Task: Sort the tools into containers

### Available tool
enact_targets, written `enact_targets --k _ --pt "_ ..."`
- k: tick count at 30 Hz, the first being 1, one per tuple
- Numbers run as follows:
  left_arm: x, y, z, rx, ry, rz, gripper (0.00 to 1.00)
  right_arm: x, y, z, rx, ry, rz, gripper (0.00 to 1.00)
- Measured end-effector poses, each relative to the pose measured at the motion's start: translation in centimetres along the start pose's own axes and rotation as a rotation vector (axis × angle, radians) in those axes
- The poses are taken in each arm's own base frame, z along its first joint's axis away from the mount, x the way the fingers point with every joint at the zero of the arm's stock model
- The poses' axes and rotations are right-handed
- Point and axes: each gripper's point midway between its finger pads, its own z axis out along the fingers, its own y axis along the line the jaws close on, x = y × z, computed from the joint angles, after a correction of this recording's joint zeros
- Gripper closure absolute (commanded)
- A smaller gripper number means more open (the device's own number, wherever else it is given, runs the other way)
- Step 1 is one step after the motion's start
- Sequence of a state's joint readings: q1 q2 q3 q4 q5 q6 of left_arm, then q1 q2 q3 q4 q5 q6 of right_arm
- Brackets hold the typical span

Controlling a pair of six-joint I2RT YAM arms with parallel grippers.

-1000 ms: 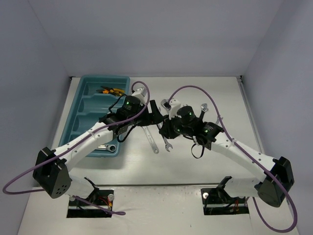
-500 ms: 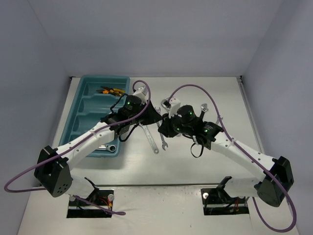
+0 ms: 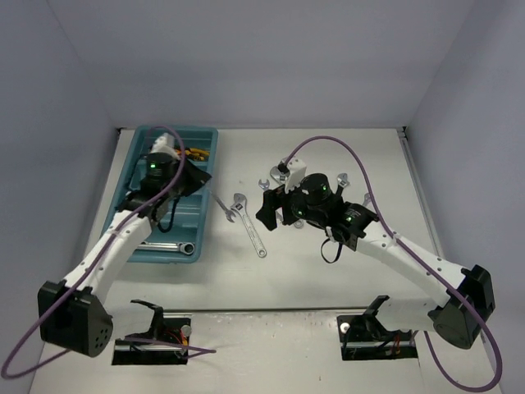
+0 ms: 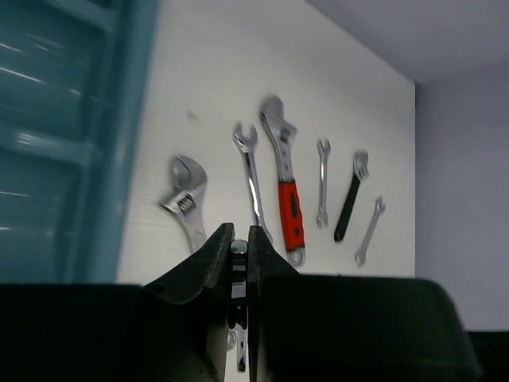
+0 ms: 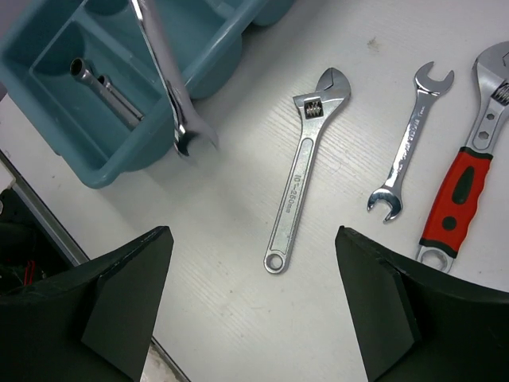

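Steel wrench (image 5: 163, 64), clamped in left end effector (image 4: 239, 231), slants outward past teal tray (image 5: 119, 159); right end effector (image 5: 252, 231) gapes

tray (image 4: 71, 143): blurred, cut off at left edge
spanner (image 5: 165, 76): blurred, top cut off
red-handled wrench (image 5: 455, 199): head clipped at right edge

The tray (image 5: 41, 103) is glossy plastic, the adjustable wrench (image 5: 306, 171) polished metal (red grip (image 5: 455, 199) matt), the table (image 5: 238, 318) finely grained.
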State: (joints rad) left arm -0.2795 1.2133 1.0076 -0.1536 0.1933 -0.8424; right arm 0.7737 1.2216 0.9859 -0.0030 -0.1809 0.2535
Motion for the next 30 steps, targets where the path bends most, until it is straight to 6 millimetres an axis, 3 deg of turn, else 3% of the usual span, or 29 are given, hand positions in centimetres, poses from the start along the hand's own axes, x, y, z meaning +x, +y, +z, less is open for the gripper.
enact_targets --k 3,6,12,16,23,27,30 --pt "-4.2 2.9 -2.0 -0.062 -0.119 -0.042 1.0 -0.5 0.0 -0.4 0.005 -0.019 -0.002 0.19" --pt "-6.8 5.2 -3.6 -0.123 -0.202 -0.058 1.0 -0.9 0.0 -0.8 0.008 -0.035 -0.003 0.19" --pt "-8.4 8.3 -4.0 -0.222 -0.256 -0.078 1.0 -0.8 -0.1 -1.2 0.01 -0.042 -0.003 0.19" --pt "-8.6 11.7 -3.7 -0.304 -0.286 -0.121 1.0 0.0 -0.4 -1.6 0.013 -0.038 0.001 0.18" --pt "-6.1 17.9 -1.5 -0.415 -0.281 -0.234 0.99 0.9 -0.8 -2.6 0.021 -0.044 0.006 0.18" --pt "-4.4 20.1 -0.6 -0.462 -0.257 -0.267 0.83 1.0 -1.4 -2.9 0.042 -0.053 0.011 0.18" --pt "-4.3 20.7 -0.4 -0.48 -0.263 -0.268 0.72 1.2 -2.3 -3.0 0.079 -0.053 0.02 0.19"
